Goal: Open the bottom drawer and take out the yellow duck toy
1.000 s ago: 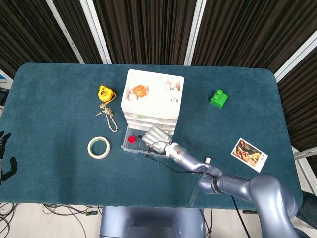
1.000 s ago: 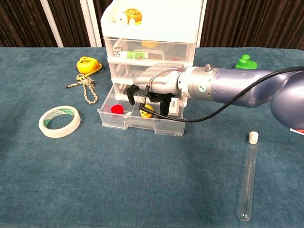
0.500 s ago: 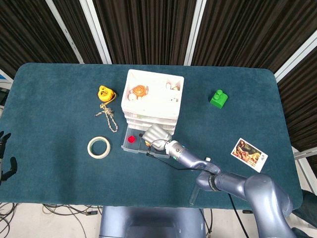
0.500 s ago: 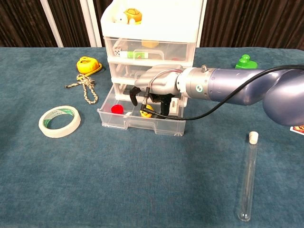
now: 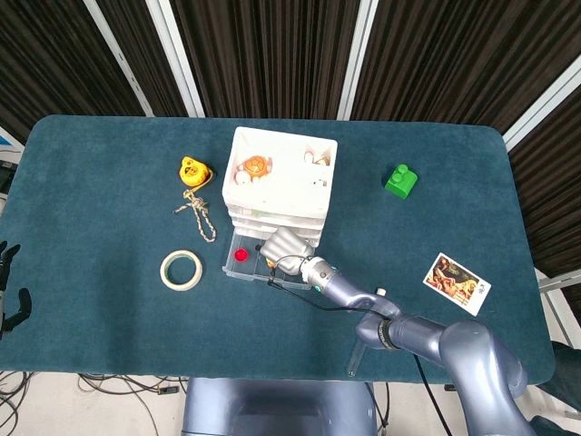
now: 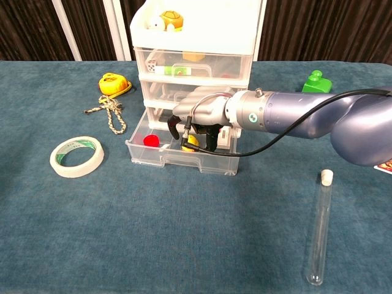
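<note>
The bottom drawer point(image 6: 184, 156) of the white drawer unit point(image 6: 195, 61) was found pulled out toward 6 o'clock, and the yellow duck toy point(image 6: 190, 141) was seen lying inside it, just right of a small red object point(image 6: 150, 140). The right hand point(image 6: 199, 116) was reached down into the drawer, its fingers point(image 6: 178, 127) curled around the duck; whether they were actually clamped on it could not be told, since most of the toy was hidden beneath the palm. The left hand point(image 5: 9, 291) was held idle at the counter's point(image 5: 109, 345) 9 o'clock edge, its fingers spread on nothing.

The duck was judged small, light and probably smooth plastic or rubber, so likely to slip; a hold across its rounded body from both sides was thought best.

No brand, label or legible writing could be made out anywhere.
</note>
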